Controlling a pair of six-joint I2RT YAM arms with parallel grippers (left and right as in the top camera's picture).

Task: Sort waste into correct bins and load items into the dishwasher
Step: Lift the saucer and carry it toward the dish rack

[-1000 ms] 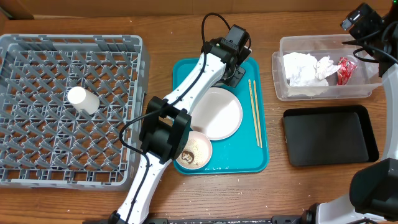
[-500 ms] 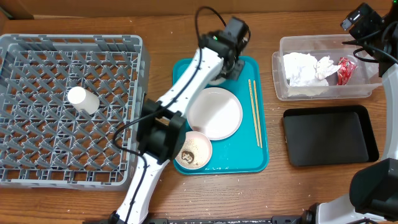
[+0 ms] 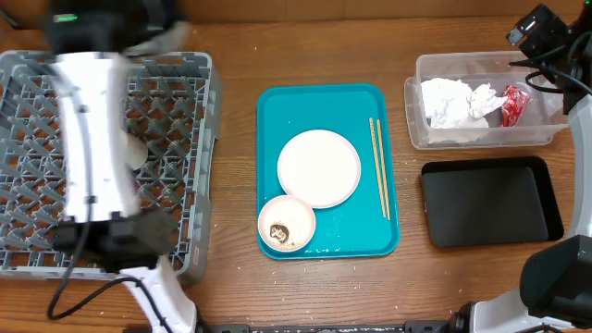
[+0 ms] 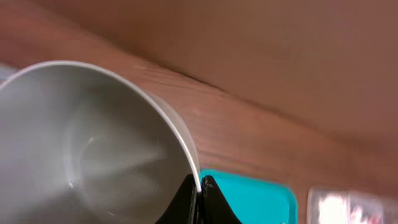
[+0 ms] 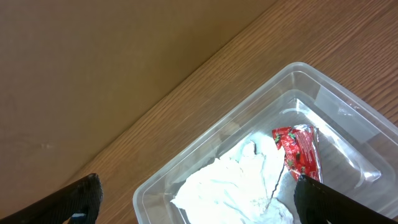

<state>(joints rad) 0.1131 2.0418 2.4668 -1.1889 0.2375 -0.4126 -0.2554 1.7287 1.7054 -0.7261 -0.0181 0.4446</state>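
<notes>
The left end effector (image 4: 200, 186) pinches a white bowl (image 4: 93, 149) by its rim, apparently over the dish rack (image 3: 190, 199) at nine o'clock. The right end effector (image 5: 202, 199) gapes wide above the clear tub (image 5: 219, 142).

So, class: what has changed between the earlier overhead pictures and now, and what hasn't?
The left end effector, shut on the rim of a white bowl, carried it off the teal tray, leftward over the dish rack. The plate, scrap bowl, chopsticks, clear tub and open right end effector stayed put.

The wooden surface (image 3: 236, 55) carries four items. Grey rack (image 3: 185, 139) at left, teal tray (image 3: 314, 106) at centre. Clear tub (image 3: 413, 102) and black tray (image 3: 486, 203) at right.
</notes>
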